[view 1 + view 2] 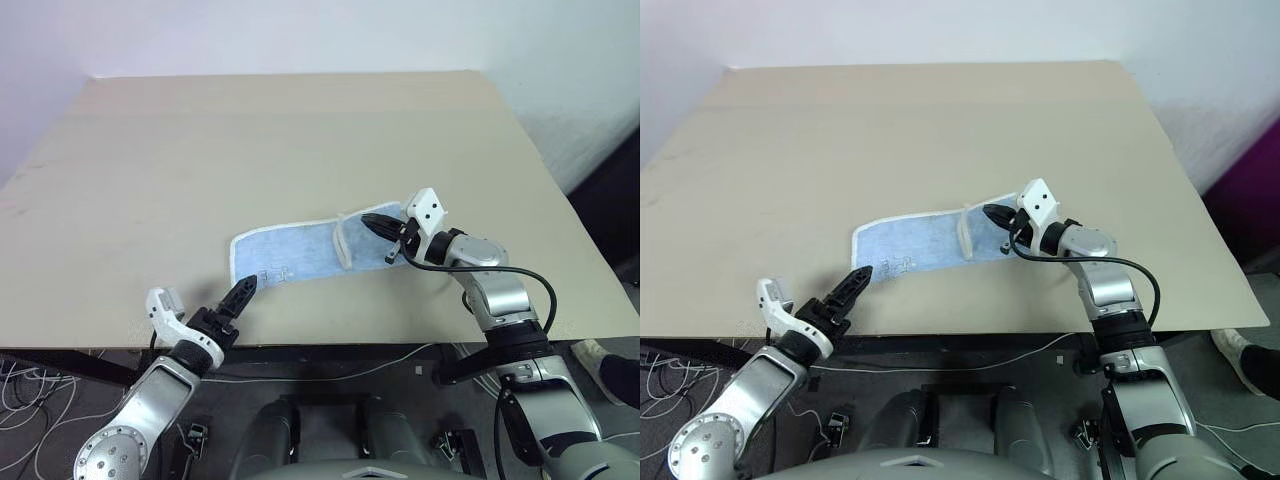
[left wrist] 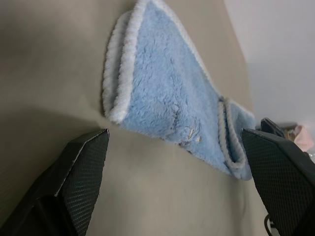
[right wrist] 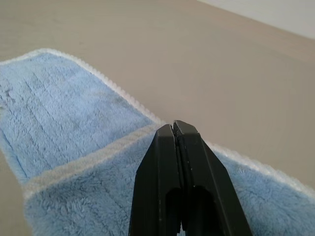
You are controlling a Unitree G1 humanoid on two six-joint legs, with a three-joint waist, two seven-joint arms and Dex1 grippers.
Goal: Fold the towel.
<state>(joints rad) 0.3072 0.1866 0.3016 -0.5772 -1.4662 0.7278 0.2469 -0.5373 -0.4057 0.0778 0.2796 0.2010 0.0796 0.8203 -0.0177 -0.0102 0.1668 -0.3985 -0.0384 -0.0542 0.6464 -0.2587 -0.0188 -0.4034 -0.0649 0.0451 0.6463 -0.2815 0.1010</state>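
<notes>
A wide tan table (image 1: 300,150) is seen from above. On its near half a light blue towel (image 1: 295,255) lies folded into a long strip, white-edged. A faint printed mark on the towel cannot be read. Over the towel's right end the right gripper (image 1: 372,224) is pressed shut, empty. By the towel's left end the left gripper (image 1: 240,295) is spread wide; the towel's double-layered fold is shown in the left wrist view.

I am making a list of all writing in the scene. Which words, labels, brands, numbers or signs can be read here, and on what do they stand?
No readable text.
The towel bears a faint printed mark near its front edge by the left claw: too blurred to read.
No writing shows on the table or the right claw.
</notes>
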